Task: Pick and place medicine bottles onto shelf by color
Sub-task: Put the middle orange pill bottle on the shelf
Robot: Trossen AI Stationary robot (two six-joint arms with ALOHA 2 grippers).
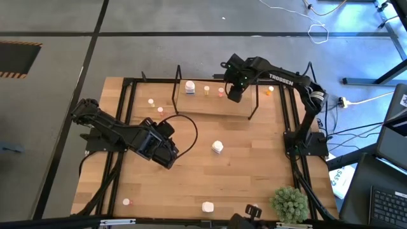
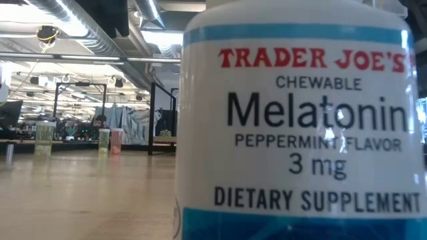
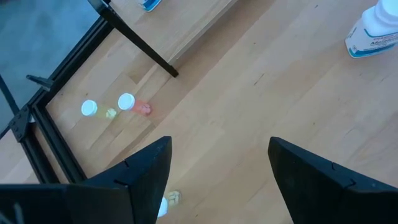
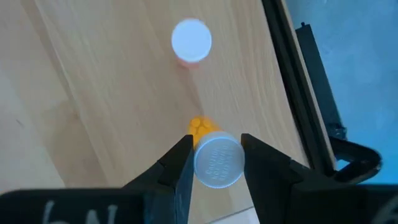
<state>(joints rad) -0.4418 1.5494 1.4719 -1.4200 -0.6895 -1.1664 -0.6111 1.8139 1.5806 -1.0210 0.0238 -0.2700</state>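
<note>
The shelf (image 1: 203, 105) stands at the table's far middle. On it are a white medicine bottle (image 1: 189, 87), a yellow one (image 1: 206, 90) and a pink one (image 1: 220, 92). My right gripper (image 1: 234, 94) hangs over the shelf's right part, next to the pink bottle (image 4: 191, 40). It is shut on a small orange bottle with a white cap (image 4: 217, 158). My left gripper (image 1: 170, 156) waits open above the table's left middle, its fingers (image 3: 149, 168) around nothing. Loose bottles stand on the table: a white one (image 1: 217, 147) in the middle and small ones (image 3: 89, 108) (image 3: 126, 101) left of the shelf. My right gripper pinches the orange bottle at its white cap (image 4: 200, 163), one finger on either side of it. The fingers come from above, pointing steeply down. The bottle stays nearly upright, its orange body (image 4: 200, 127) below the cap. I cannot tell whether its base rests on the shelf.
A big white bottle (image 2: 300, 127) stands close before the low camera, at the table's near edge (image 1: 207, 207). A pink bottle (image 1: 126, 201) is near the front left and an orange one (image 1: 268, 91) right of the shelf. A green plant (image 1: 289, 203) stands at the near right corner. A black frame (image 1: 127, 114) rims the tabletop.
</note>
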